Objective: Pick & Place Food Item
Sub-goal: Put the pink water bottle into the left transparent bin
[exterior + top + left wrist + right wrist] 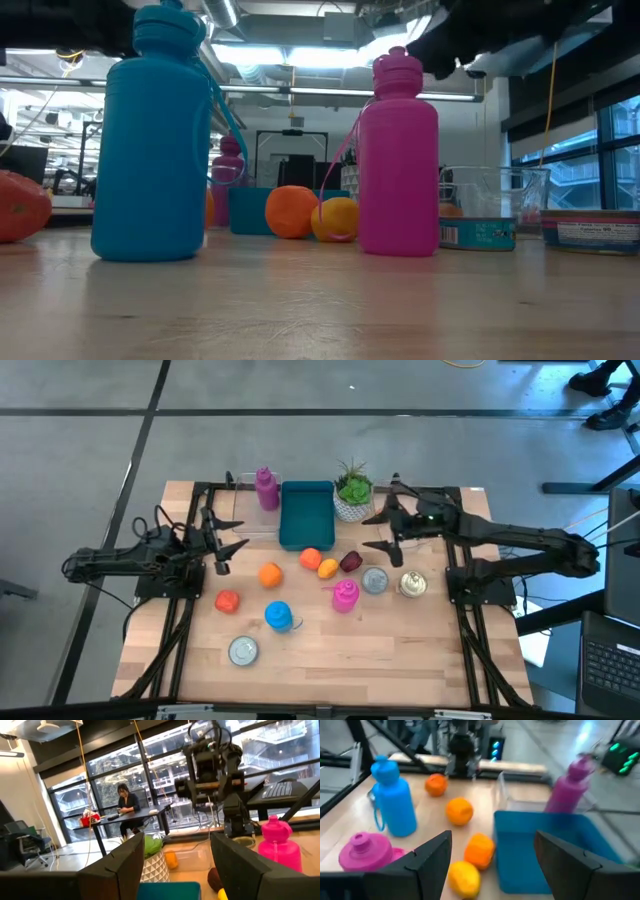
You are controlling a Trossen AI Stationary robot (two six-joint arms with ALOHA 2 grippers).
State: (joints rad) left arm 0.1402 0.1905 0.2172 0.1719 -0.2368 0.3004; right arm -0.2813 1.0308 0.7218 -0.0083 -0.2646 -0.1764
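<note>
A: Starting big, what are you seeing on the wooden surface point(330, 660)?

B: You're looking at a teal bin point(305, 515) sitting at the back centre, with a potted plant point(352, 490) standing just beside it on the right-arm side and a purple bottle point(266, 488) standing at its other side. A clear container point(237, 520) is holding that bottle.

A: And the two arms?

B: Your left hand point(222, 545) is hovering above the surface on the left, fingers spread apart and grasping nothing. Your right hand point(385, 530) is hanging above the back right, near the plant, jaws likewise released and empty.

A: Where are the bottles sitting?

B: A pink bottle point(345, 595) is standing near the middle and a blue bottle point(279, 616) is standing a little nearer the front edge, apart from it.

A: And the food?

B: You're seeing an orange piece point(311, 559) touching the bin's front edge, a yellow-orange one point(328, 568) just beside it, and a dark red one point(351, 561) next along. An orange fruit point(270, 574) is lying apart toward the left arm, and a red-orange item point(228, 601) is sitting nearer the front-left. None is lying in the bin.

A: Smallest things?

B: One tin point(243, 650) is lying front-left, a second tin point(375, 580) is resting beside the pink bottle, and a third tin point(411, 585) is sitting just beyond it.
</note>
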